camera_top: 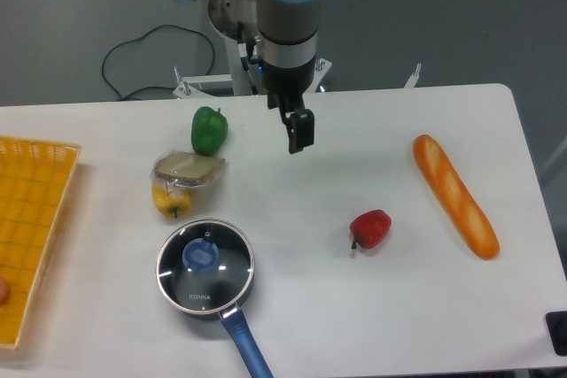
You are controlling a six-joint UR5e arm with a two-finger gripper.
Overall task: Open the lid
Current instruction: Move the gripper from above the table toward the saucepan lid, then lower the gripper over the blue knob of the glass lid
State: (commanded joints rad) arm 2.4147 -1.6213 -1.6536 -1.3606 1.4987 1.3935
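Writing: white "KONKA" on the lid, near its 6 o'clock rim.
Lid: round clear glass, thin metal rim, blue knob; seated on the dark saucepan, at 7 o'clock from the gripper.
Gripper: hangs above the table, grasping nothing; whether its fingers are parted cannot be told.
Neighbours: wrapped sandwich at the lid's 12 o'clock, red pepper at 3 o'clock.
Room: bare white tabletop between lid and red pepper.
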